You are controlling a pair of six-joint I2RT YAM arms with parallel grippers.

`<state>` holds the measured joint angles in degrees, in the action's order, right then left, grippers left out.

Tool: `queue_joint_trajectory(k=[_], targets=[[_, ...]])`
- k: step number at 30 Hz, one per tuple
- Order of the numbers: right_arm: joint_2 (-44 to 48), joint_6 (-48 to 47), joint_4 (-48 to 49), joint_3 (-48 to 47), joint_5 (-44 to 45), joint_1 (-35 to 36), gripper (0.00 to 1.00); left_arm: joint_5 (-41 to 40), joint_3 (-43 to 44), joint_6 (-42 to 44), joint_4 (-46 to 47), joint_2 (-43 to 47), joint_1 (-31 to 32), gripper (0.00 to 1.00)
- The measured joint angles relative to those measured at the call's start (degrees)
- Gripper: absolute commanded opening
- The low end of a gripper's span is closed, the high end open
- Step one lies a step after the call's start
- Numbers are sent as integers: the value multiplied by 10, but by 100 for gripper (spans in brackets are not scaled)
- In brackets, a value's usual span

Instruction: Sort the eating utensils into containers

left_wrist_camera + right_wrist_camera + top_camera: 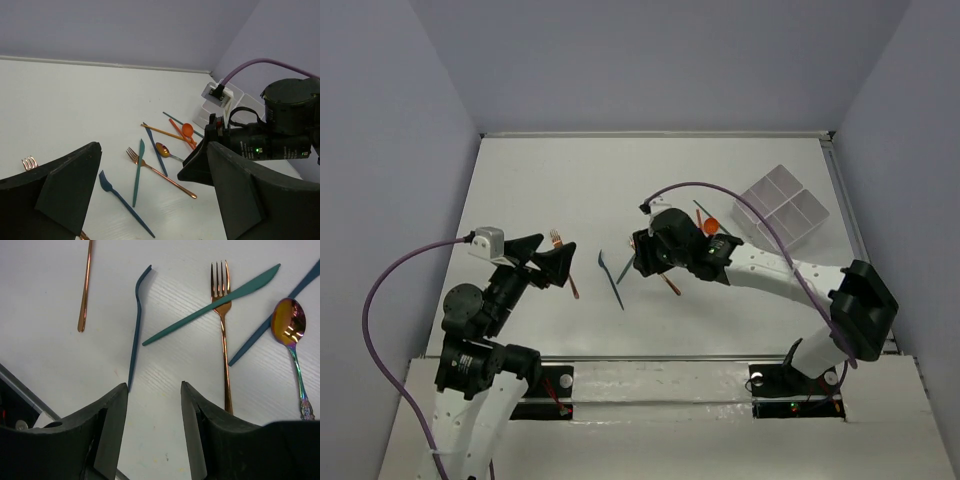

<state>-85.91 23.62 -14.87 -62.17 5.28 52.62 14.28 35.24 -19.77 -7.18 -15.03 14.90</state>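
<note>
The teal fork point(136, 325) lies flat on the tabletop point(50, 365) just ahead of the right pincer point(153, 387), which is half open and empty. Ahead to the right, a teal knife point(210, 305) crosses a copper fork point(223, 340); closing there may catch both. The tray point(782, 207) is far behind.

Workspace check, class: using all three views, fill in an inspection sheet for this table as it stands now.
Surface: white table, faintly ribbed up close.
Job's things: tray with four compartments at the far right, nothing seen inside; teal knife lying across a copper fork; teal fork, shiny spoon and orange spoon loose nearby; second copper fork by the left gripper.
Clutter: nothing seen.
Grippers: left gripper open, empty; right gripper open, empty, above the pile.
Cables: purple cable on the left arm; second purple cable on the right arm.
Surroundings: plain pale walls.
</note>
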Motion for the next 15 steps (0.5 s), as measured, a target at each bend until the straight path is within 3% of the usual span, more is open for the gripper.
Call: queue_joint_trajectory(k=[15], targets=[[-196,-39,12,-139,3,42,52,-63,0,0,-24,12,-11,99]])
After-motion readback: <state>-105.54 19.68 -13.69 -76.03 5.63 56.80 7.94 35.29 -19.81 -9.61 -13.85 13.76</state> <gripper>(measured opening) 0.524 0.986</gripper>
